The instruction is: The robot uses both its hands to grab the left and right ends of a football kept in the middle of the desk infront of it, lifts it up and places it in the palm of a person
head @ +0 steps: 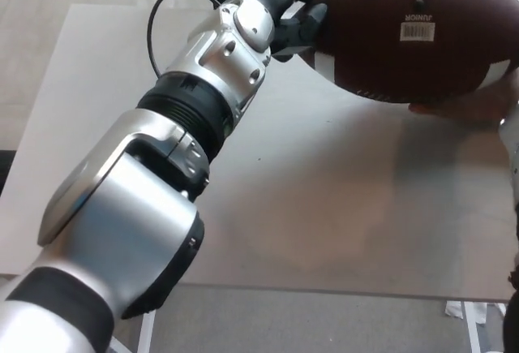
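– Where is the brown oval leather football (413,32) sitting?

– Upper right of the frame, raised off the pale grey worktop (324,207) — a person's hand (478,105) is showing under its lower right side, seemingly touching it.

– And the robot's hands?

– The black left hand (296,16) is pressing its fingers against the ball's left tip. The right hand is not showing at all.

– So which step?

– The handover, I'd judge. Next comes letting go and drawing outward — the worktop below is lying bare, though the ball is nearing the frame's top edge.
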Robot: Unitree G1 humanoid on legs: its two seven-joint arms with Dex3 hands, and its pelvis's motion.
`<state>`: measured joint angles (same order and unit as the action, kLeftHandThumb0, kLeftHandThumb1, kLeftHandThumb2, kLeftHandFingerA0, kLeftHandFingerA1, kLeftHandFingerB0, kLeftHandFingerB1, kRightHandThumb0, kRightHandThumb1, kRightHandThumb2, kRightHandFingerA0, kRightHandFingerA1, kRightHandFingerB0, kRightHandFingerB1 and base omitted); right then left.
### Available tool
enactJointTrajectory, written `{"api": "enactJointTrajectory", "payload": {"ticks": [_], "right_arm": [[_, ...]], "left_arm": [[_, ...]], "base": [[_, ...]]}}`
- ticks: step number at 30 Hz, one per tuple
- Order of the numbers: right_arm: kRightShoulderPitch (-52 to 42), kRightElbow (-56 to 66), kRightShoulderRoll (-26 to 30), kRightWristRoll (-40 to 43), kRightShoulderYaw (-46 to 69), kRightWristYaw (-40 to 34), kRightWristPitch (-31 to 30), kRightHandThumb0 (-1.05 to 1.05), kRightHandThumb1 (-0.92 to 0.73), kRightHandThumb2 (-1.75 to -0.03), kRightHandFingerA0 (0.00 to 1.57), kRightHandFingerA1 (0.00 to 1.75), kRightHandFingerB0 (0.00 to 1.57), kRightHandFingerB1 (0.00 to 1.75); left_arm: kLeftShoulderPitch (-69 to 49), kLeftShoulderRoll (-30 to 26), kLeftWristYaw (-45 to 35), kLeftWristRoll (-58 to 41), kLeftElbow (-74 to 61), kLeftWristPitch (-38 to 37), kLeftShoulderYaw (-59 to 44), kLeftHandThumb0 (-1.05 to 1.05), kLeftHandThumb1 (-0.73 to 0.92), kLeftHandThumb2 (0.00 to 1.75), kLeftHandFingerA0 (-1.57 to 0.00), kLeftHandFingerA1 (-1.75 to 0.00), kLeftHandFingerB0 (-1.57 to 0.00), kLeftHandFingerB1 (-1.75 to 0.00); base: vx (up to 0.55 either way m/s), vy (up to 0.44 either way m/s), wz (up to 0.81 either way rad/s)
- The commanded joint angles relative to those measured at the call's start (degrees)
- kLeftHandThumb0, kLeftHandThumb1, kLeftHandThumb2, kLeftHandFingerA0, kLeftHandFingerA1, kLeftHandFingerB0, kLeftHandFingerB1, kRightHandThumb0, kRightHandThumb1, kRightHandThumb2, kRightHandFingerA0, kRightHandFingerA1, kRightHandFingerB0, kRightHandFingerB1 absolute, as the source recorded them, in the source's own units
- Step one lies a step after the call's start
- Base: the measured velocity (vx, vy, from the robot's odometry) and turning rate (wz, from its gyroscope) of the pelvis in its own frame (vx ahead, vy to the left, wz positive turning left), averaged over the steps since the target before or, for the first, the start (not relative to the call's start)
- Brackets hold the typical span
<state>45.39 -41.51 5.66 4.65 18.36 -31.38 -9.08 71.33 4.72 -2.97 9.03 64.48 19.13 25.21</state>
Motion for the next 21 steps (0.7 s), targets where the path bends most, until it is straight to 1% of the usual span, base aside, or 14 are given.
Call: {"api": "enactJointTrajectory", "payload": {"ticks": [1,4,5,9,10,12,13,14,16,17,18,19,20,21], "right_arm": [[-2.78,3.61,7.45,-5.45,-7.8,9.97,-5.13,-0.99,-0.78,-1.02,0.0,0.19,0.09,0.09],[-5.01,7.17,11.46,-6.92,-10.86,13.27,-2.91,-0.99,-0.77,-1.05,0.0,0.28,0.0,0.06],[-5.72,9.45,12.67,-6.33,-11.16,14.67,-3.94,-1.01,-0.78,-1.05,0.0,0.28,0.0,0.05],[-8.8,19.13,18.23,-6.18,-12.05,18.47,-7.06,-1.02,-0.8,-1.1,0.0,0.3,0.0,0.05],[-9.33,20.68,19.35,-6.16,-12.0,19.07,-7.63,-1.02,-0.8,-1.1,0.0,0.3,0.0,0.06],[-11.17,23.15,21.38,-5.32,-11.27,20.78,-6.5,-1.02,-0.81,-1.1,0.0,0.28,0.0,0.02],[-12.07,24.22,22.64,-5.27,-11.31,21.69,-6.51,-1.02,-0.81,-1.1,0.0,0.28,0.0,0.02],[-13.46,25.14,23.73,-5.35,-10.92,22.03,-5.16,-1.0,-0.81,-1.1,0.0,0.25,0.0,0.02],[-16.14,26.98,26.39,-4.88,-9.31,23.19,-3.73,-0.99,-0.82,-1.1,0.0,0.2,0.06,0.03],[-17.4,28.03,27.33,-4.21,-8.45,24.08,-3.26,-1.01,-0.82,-1.11,0.0,0.2,0.07,0.02],[-19.05,29.61,28.25,-3.49,-7.44,24.95,-2.7,-0.98,-0.81,-1.09,0.0,0.2,0.09,0.03],[-20.89,30.53,29.92,-4.16,-7.01,25.58,-1.42,-0.94,-0.8,-1.12,0.0,0.22,0.06,0.07],[-22.25,32.4,30.48,-3.11,-5.83,26.46,-2.1,-0.93,-0.77,-1.12,0.0,0.26,0.01,0.11],[-23.1,33.87,30.7,-2.29,-4.99,27.03,-2.76,-0.93,-0.77,-1.12,0.0,0.26,0.01,0.11]], "left_arm": [[-4.23,-2.81,0.73,3.2,-4.23,-4.42,-0.86,-0.51,0.73,0.61,-0.25,-0.66,-0.21,-0.39],[-7.83,-4.94,0.96,3.51,-5.87,-5.03,-1.26,-0.48,0.73,0.61,-0.18,-0.63,-0.23,-0.37],[-9.48,-5.67,0.81,2.87,-6.88,-4.8,-2.19,-0.53,0.64,0.8,-0.16,-0.62,-0.18,-0.43],[-16.28,-9.48,1.08,2.3,-11.62,-5.22,-4.63,-0.54,0.61,0.79,-0.09,-0.58,-0.13,-0.41],[-17.73,-10.42,0.88,1.72,-13.09,-4.86,-5.69,-0.48,0.71,0.62,-0.01,-0.45,-0.17,-0.31],[-20.78,-11.98,0.17,0.18,-16.31,-4.27,-8.11,-0.42,0.49,0.94,-0.01,-0.55,0.0,-0.44],[-21.78,-12.54,0.02,0.69,-17.86,-3.51,-8.3,-0.42,0.49,0.94,-0.01,-0.55,0.0,-0.44],[-23.51,-14.1,-1.35,0.54,-20.53,-3.49,-8.87,-0.52,0.73,0.63,0.0,-0.67,-0.02,-0.27],[-29.31,-17.16,-2.03,-2.03,-28.81,-6.3,-13.38,-0.65,0.75,0.63,0.0,-0.32,0.0,-0.08],[-31.14,-17.96,-1.94,-2.71,-31.43,-7.74,-14.79,-0.82,0.55,0.9,0.0,-0.31,0.0,-0.07],[-32.85,-18.78,-2.01,-3.37,-34.52,-8.03,-16.52,-0.88,0.57,0.9,0.0,-0.24,0.0,-0.01],[-34.51,-20.26,-3.53,-4.47,-38.04,-8.09,-18.35,-0.69,0.72,0.76,0.0,0.0,0.0,-0.02],[-35.84,-21.11,-3.75,-4.73,-40.7,-7.37,-19.73,-0.81,0.59,0.93,0.0,-0.28,0.0,-0.08],[-36.68,-21.77,-3.78,-4.94,-42.39,-6.91,-20.66,-0.81,0.59,0.93,0.0,-0.28,0.0,-0.08]], "base": [[0.0,0.0,0.0],[0.0,0.0,0.0],[0.0,0.0,0.0],[0.0,0.0,0.0],[0.0,0.0,0.0],[0.0,0.0,0.0],[0.0,0.0,0.0],[0.0,0.0,0.0],[0.0,0.0,0.0],[0.0,0.0,0.0],[0.0,0.0,0.0],[0.0,0.0,0.0],[0.0,0.0,0.0],[0.0,0.0,0.0]]}}
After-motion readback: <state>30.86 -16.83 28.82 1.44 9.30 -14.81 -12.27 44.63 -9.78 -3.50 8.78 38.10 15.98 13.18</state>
